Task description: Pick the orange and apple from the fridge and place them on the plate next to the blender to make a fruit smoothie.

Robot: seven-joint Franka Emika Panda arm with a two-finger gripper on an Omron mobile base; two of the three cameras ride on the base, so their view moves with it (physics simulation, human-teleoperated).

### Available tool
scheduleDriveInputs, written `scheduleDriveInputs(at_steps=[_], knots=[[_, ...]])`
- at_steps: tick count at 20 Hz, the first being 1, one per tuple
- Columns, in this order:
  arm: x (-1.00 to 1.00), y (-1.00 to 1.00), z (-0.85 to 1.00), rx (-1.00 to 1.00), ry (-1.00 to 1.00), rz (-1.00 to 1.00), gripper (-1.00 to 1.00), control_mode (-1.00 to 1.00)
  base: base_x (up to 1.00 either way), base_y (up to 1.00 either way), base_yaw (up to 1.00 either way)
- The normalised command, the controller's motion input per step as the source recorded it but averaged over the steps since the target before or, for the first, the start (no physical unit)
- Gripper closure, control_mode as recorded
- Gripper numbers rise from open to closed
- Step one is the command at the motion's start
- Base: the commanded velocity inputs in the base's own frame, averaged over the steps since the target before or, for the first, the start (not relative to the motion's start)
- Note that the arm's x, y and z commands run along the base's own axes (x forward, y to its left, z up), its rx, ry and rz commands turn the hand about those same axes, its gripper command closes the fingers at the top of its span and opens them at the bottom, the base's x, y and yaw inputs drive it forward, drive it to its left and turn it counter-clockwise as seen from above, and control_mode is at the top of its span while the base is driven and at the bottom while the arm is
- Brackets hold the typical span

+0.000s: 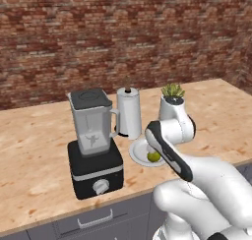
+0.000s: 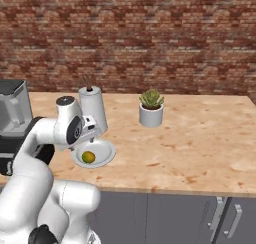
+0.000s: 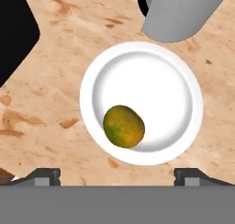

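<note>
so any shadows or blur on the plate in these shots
Hand view: sharp, the orange casts a soft shadow on the plate, whose bowl shades grey toward the upper left. Left base view: the arm hides part of the plate. Right base view: coarse and slightly soft, no glare.

wood counter (image 2: 200, 133): blender (image 1: 93, 145), plate (image 3: 183, 81), paper towel roll (image 2: 94, 108), potted plant (image 2: 151, 108).

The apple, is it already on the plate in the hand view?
No. The plate holds the orange alone, near its rim, with no red fruit on it.
</note>
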Motion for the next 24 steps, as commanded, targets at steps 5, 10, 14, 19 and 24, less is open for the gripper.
scheduleDriveInputs(at_steps=[5,10,14,19,24], knots=[[-0.95,-0.03,0.03,0.03,-0.21,0.00,-1.00,-1.00,0.00,0.00,0.00],[-0.30,-0.01,0.12,0.10,-0.09,-0.10,-1.00,-1.00,0.00,0.00,0.00],[-0.07,-0.14,0.04,0.10,0.00,-0.14,-1.00,-1.00,0.00,0.00,0.00],[-0.03,0.00,-0.01,0.00,0.02,-0.02,-1.00,-1.00,0.00,0.00,0.00],[-0.23,0.00,0.00,0.04,-0.02,-0.10,-1.00,1.00,-0.24,0.00,-0.19]])
